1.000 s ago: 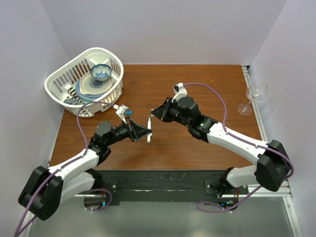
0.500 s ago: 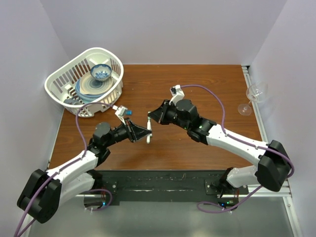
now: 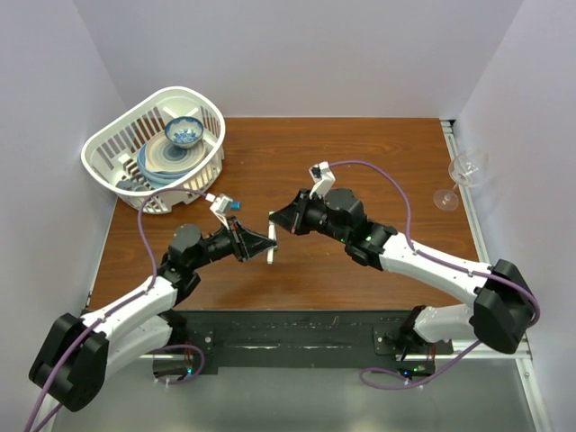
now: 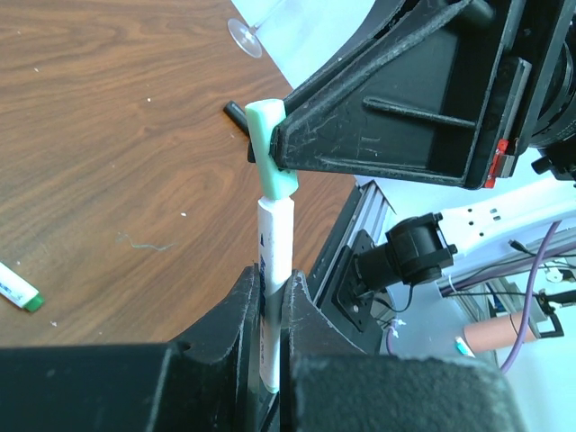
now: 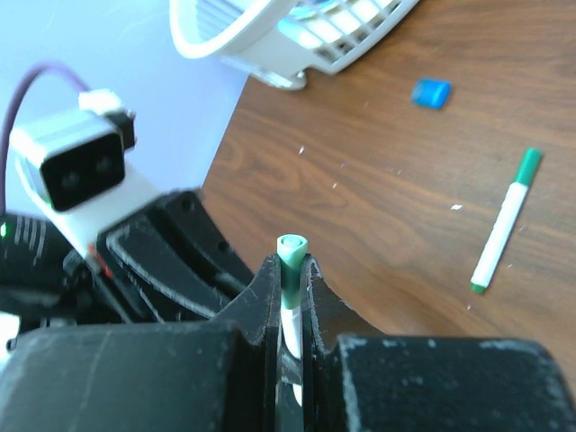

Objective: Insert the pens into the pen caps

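My left gripper (image 3: 267, 243) (image 4: 273, 283) is shut on a slim white pen (image 4: 275, 243), holding it upright above the table. A green pen cap (image 4: 268, 148) sits on the pen's top end. My right gripper (image 3: 274, 219) (image 5: 290, 270) is shut on that green cap (image 5: 291, 255), with the white pen (image 5: 290, 322) showing below it between the jaws. The two grippers meet tip to tip over the middle of the table. A second white pen (image 5: 504, 225) with a green end lies on the wood. A loose blue cap (image 5: 431, 93) (image 3: 233, 205) lies near the basket.
A white basket (image 3: 121, 166) holding plates and a bowl stands at the back left. A wine glass (image 3: 463, 171) stands at the right edge. The second pen also shows at the left edge of the left wrist view (image 4: 18, 292).
My right gripper has moved left and nearer to the left gripper, closing the gap over the pen. The left gripper has stayed nearly still with the pen.
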You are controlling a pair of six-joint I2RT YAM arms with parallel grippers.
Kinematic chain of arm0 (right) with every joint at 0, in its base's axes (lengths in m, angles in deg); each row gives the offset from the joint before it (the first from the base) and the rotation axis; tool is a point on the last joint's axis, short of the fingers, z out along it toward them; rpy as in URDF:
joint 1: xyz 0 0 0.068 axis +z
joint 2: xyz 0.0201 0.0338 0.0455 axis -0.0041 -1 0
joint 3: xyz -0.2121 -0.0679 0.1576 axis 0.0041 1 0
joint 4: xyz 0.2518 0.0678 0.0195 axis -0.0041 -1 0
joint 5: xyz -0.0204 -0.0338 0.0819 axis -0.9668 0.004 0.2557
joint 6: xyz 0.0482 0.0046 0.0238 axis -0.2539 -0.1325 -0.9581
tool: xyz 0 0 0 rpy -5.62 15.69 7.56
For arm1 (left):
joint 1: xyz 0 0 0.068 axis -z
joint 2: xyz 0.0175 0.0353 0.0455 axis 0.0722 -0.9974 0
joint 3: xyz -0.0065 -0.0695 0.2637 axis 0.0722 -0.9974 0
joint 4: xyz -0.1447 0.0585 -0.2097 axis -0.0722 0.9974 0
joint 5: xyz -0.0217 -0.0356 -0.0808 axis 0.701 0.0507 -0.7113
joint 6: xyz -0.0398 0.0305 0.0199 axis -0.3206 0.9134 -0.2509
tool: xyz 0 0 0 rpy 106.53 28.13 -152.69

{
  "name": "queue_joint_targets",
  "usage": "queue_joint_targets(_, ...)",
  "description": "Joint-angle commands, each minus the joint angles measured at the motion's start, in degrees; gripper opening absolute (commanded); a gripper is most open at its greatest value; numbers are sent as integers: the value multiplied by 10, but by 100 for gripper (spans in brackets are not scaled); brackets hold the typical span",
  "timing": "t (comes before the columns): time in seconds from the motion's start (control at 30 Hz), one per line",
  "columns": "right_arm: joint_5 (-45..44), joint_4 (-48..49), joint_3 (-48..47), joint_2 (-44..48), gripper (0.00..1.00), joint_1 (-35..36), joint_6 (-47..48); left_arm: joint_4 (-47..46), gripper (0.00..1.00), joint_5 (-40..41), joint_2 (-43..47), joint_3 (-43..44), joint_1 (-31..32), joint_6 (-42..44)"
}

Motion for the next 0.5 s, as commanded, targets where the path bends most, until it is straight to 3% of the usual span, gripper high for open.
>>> queue_joint_targets(0.0, 60, 29, 15, 12, 0, 19, 39, -34, 0, 11, 15, 8, 0, 7)
queue_joint_targets(0.3, 60, 22, 51, 41, 0, 52, 55, -59, 0, 18, 28, 15, 0, 13)
queue_joint_targets(0.47, 78, 9, 57, 68, 5, 53, 66, -65, 0, 5, 43, 20, 0, 30)
